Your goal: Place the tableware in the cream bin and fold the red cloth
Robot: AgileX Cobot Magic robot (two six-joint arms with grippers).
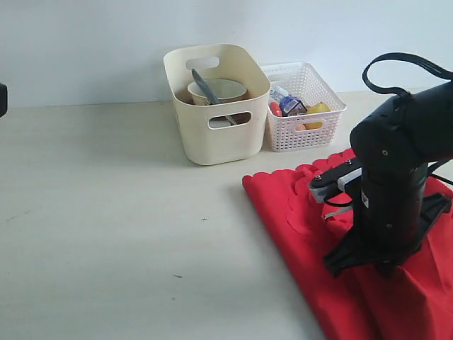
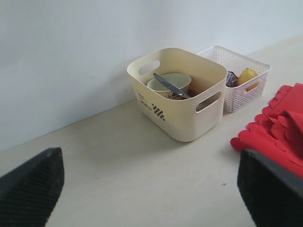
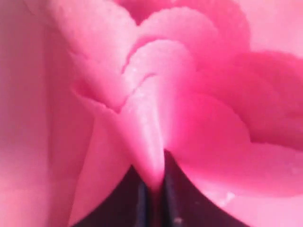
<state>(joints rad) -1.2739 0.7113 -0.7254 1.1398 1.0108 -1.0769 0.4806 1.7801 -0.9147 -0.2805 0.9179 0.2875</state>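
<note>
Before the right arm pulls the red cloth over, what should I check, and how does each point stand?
1. Right gripper shut on a ridge of the red cloth: ok.
2. Left gripper open, away from the cloth: ok.
3. Bowl and knife inside the cream bin: ok.
4. Other tableware in the bin: cannot tell.
5. Whole cloth in view: not ok, it runs off the frame.

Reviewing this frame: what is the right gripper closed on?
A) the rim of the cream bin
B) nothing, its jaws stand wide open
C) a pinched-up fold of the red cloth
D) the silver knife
C: in the right wrist view the right gripper has its two dark fingers close together, with a raised ridge of the red cloth squeezed between them.
</note>
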